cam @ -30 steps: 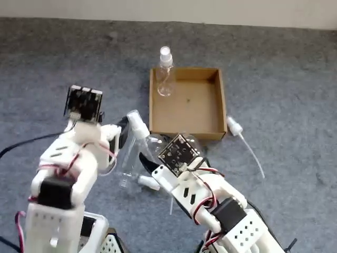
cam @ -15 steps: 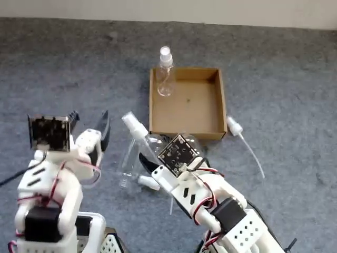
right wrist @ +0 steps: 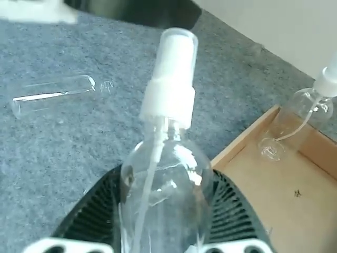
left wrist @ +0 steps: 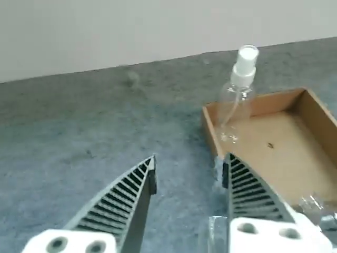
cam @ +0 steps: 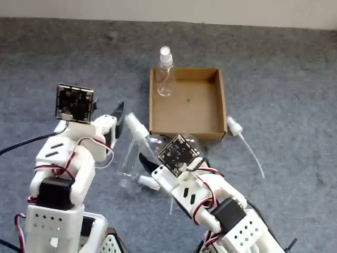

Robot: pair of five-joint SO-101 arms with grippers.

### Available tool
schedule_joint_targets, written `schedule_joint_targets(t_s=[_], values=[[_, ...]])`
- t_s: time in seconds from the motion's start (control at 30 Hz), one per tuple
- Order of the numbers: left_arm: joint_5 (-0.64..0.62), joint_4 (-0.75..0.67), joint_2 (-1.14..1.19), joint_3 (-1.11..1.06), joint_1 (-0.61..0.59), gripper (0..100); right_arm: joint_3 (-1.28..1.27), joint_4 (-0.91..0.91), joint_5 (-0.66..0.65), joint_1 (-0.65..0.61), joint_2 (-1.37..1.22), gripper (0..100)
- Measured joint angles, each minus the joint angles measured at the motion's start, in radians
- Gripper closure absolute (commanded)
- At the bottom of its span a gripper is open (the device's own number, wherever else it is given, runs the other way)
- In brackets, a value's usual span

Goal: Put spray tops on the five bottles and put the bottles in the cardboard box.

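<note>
My right gripper [right wrist: 167,182] is shut on a clear bottle [right wrist: 166,174] that carries a white spray top [right wrist: 171,89]. In the high view this bottle [cam: 151,142] leans left in front of the cardboard box [cam: 216,100], held by the right gripper [cam: 150,157]. My left gripper [cam: 119,121] stands open just left of its spray top [cam: 134,125], apart from it. Past the open left gripper [left wrist: 189,168], a capped bottle [left wrist: 236,97] stands in the box's far left corner [cam: 165,79]. An uncapped bottle [cam: 126,161] lies on the carpet below the held one.
A loose spray top with a long tube [cam: 235,127] lies right of the box. Another white spray top [cam: 147,182] lies by the right arm. The grey carpet [cam: 284,79] has free room at the right and at the far left.
The left gripper left the held bottle's spray top, swung out to the left, then came back beside it, still open. The right arm kept still.
</note>
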State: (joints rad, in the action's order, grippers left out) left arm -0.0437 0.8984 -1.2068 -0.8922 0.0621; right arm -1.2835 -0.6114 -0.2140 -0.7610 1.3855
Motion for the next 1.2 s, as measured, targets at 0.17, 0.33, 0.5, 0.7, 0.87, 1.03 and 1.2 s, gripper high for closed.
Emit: schedule_joint_targets(t_s=[0.17,0.33,0.5,0.7,0.87,1.03,1.2], values=[[-0.002,0.083,-0.015,0.002,0.048,81,-0.002,-0.002,0.0,0.0,0.0,99.5],[0.003,0.129,-0.077,0.0,0.101,81,0.0,0.0,0.002,0.0,0.002,99.5],[0.003,0.169,-0.18,0.0,0.114,81,0.0,0.0,0.002,0.0,0.002,99.5],[0.003,0.186,-0.267,0.0,0.009,81,0.003,0.011,0.0,0.026,0.002,99.5],[0.003,0.206,-0.319,-0.015,-0.018,81,0.152,0.031,0.051,0.133,-0.098,99.5],[0.003,0.206,-0.334,-0.081,-0.017,81,0.341,0.037,0.077,0.181,-0.315,99.5],[0.003,0.206,-0.37,-0.153,0.038,70,0.534,0.041,0.212,0.178,-0.514,99.5]])
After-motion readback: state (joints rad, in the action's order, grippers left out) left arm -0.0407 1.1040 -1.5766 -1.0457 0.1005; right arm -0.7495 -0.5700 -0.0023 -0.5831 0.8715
